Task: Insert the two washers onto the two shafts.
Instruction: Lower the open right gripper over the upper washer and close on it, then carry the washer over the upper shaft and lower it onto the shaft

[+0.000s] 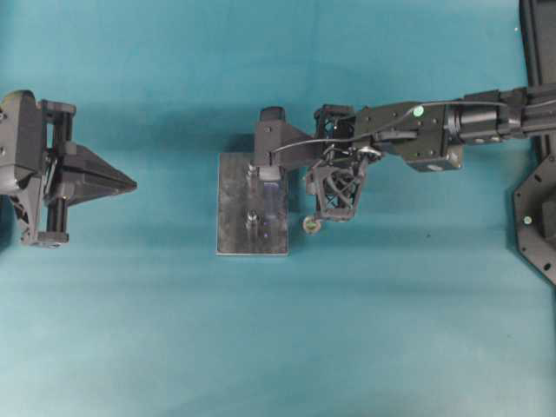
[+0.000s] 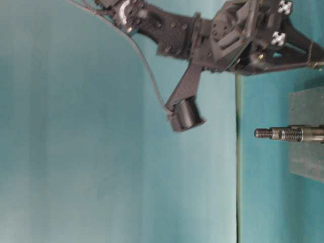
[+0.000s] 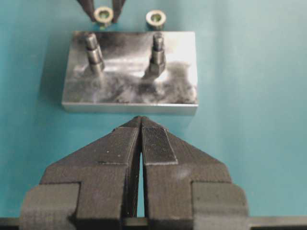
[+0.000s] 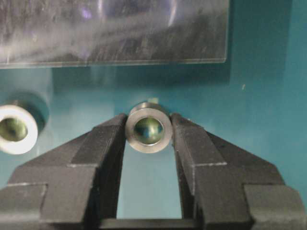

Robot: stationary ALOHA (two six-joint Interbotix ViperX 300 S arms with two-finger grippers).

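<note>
Right gripper [image 4: 148, 132] down at the teal mat [image 1: 391, 330], just off the right edge of the steel plate [image 1: 252, 234] in overhead view. Jaws narrow, one pad each side of a washer [image 4: 148, 128], both pads touching its rim in the wrist cam; washer sits upright-bore-to-camera, squeezed btwn them. Can't tell whether lifted off the mat or resting on it. From the left wrist cam, same washer [image 3: 103, 15] seen beyond the plate's far edge w/ the two dark fingertips [image 3: 88, 9] flanking it.

Second washer [image 4: 17, 129] lying loose on the mat beside, apart from the gripper; in the left wrist cam [image 3: 156, 19] also past the plate's far edge, roughly in line w/ the second shaft.

Two shafts standing upright on the plate: one [image 3: 94, 53] nearer the gripped washer, other [image 3: 157, 55] w/ a hex base. Both bare, nothing threaded on. Table-level view gives a threaded shaft tip [image 2: 283, 133] sticking up from the plate, right arm's wrist above and to the side.

Left gripper [image 3: 140, 143] well apart from the plate, hovering on the left side of the overhead view [image 1: 122, 184], pads pressed together, nothing between.
</note>
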